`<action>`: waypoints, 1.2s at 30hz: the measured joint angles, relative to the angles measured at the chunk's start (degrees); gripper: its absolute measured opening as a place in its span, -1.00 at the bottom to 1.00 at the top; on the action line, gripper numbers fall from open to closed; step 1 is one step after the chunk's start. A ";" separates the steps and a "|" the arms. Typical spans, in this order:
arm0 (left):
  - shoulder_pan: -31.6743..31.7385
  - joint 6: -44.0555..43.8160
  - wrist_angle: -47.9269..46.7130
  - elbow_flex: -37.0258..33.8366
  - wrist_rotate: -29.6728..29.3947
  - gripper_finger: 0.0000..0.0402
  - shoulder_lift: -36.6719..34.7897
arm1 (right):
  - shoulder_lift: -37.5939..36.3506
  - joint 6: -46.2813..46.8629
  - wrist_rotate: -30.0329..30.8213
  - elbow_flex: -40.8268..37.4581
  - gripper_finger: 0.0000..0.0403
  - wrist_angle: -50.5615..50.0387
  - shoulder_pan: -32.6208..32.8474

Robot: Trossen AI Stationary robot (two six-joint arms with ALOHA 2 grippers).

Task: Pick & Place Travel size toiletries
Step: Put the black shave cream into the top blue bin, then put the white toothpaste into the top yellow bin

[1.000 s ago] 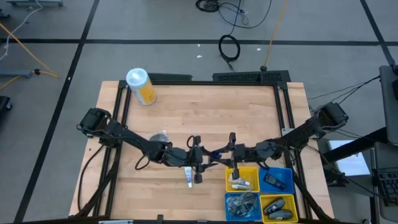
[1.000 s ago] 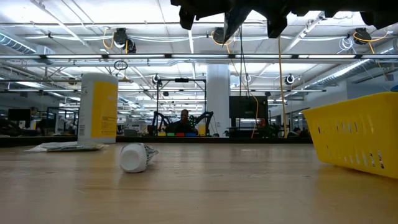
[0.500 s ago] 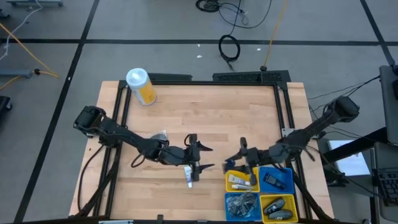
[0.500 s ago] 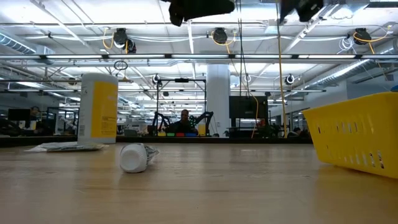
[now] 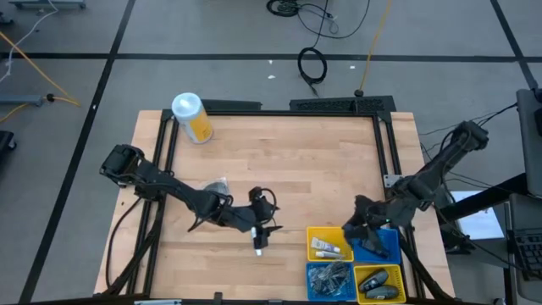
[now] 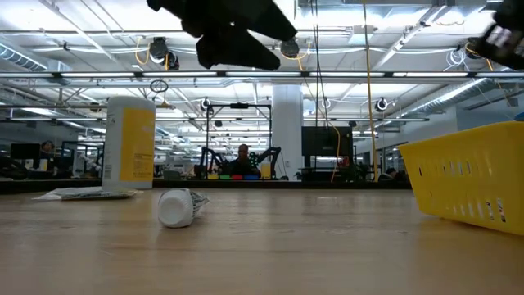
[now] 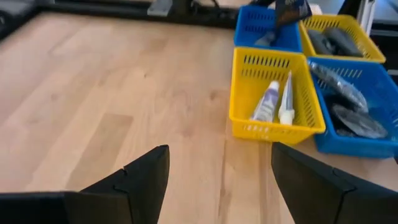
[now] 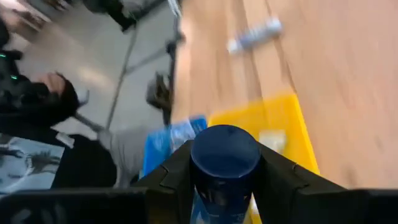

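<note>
My right gripper (image 5: 351,230) is shut on a dark blue tube (image 8: 224,163) and hovers over the edge between the yellow bin (image 5: 329,244) and the blue bin (image 5: 381,244) near the table's front right. My left gripper (image 5: 268,220) hangs open above the middle of the table, with nothing between its fingers (image 7: 146,180). Just near of it a small white tube (image 5: 258,241) lies on its side on the wood. Two white tubes (image 7: 273,99) lie in the yellow bin. My right gripper pinches the dark blue tube between its two fingers (image 8: 174,174), on the tube's body just behind the round cap (image 8: 224,149). The cap end sticks up from between the fingers. The fingers slant downward from the table's right side. The tube is lifted clear above the bins.
A large yellow canister with a white lid (image 5: 193,117) lies at the far left. A crumpled clear wrapper (image 5: 218,185) rests left of centre. Two more bins, blue (image 5: 329,280) and yellow (image 5: 379,283), hold dark items at the front edge. Bare wood spans the far half.
The two grippers stood tip to tip at the table's middle with the blue tube between them. My left gripper has opened and let go, then tipped down. My right gripper has carried the tube toward the right edge over the bins, rolling as it went.
</note>
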 joint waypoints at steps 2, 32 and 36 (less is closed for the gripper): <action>-0.20 -1.54 -1.23 0.02 0.05 0.34 0.00 | -0.61 5.85 -2.10 0.00 -0.43 -4.14 0.78; -0.54 -6.22 -6.40 0.00 3.08 0.29 0.05 | 8.05 28.79 -25.47 0.04 -0.16 -22.18 4.83; -0.54 -7.67 -7.63 0.00 3.09 0.30 0.05 | 8.05 28.36 -25.42 0.04 0.08 -23.08 4.80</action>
